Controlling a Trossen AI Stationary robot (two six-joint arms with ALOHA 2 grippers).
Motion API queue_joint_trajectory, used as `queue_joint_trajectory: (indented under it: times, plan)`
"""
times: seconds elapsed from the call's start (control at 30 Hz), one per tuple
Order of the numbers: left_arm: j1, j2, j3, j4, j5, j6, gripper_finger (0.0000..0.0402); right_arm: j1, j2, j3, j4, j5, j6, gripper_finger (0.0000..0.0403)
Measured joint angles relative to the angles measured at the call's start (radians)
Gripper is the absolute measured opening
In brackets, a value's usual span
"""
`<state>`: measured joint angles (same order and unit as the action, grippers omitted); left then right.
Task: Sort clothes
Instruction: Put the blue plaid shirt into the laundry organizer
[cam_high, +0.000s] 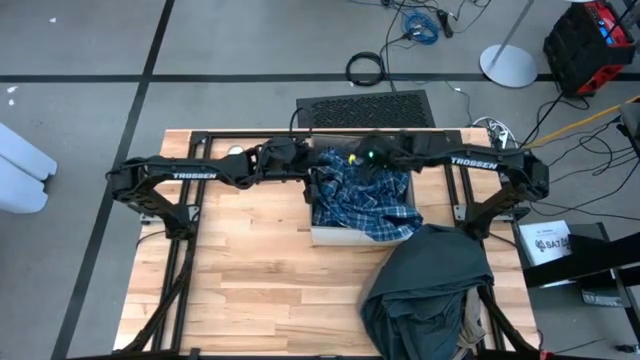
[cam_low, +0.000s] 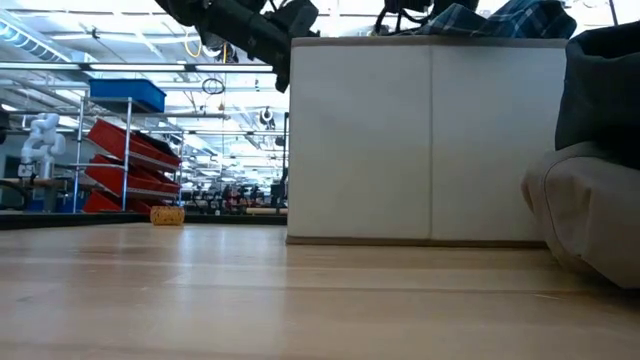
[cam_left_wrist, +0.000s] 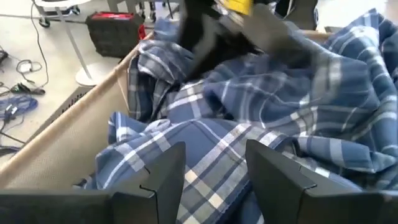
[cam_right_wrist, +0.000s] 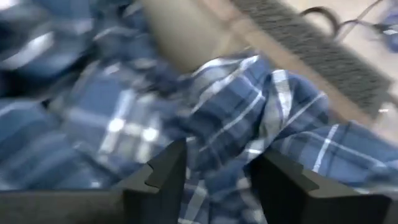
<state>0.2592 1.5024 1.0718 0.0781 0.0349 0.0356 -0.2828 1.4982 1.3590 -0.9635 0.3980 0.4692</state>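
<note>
Plaid shirt (cam_high: 362, 198) fills the fabric box (cam_high: 335, 236) near the counter's (cam_high: 250, 280) far edge, spilling over its rim. Left claw (cam_left_wrist: 208, 180) and right claw (cam_right_wrist: 217, 177) hover just above it, fingers spread, gripping nothing. Dark grey-green garment (cam_high: 425, 285) lies heaped at the near right corner.

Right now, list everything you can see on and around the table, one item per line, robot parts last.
plaid shirt: one, blue and white, piled in the box, spilling over its near rim
fabric box: one, beige, mid-table toward the far edge
dark garment: one, grey-green, heaped on the table's near right
tan garment: one, khaki, under the dark garment
table: one, light wood
left gripper: one, dark, open, above the shirt
right gripper: one, dark, open, above the shirt
</note>
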Motion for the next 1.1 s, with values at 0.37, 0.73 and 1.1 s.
queue_joint_trajectory:
  times: [0.37, 0.73, 1.1]
  plan:
    - [0.007, 0.000, 0.014, 0.023, -0.052, 0.074, 0.0178, 0.121, 0.041, -0.055, 0.093, -0.023, 0.115, 0.0135]
    - [0.008, 0.000, 0.045, 0.014, -0.052, 0.086, 0.0178, 0.039, 0.204, -0.174, 0.307, -0.198, 0.066, 0.0130]
    - [0.007, 0.000, 0.045, 0.008, -0.052, 0.086, 0.0178, -0.031, 0.238, -0.126, 0.316, -0.278, 0.000, 0.0130]
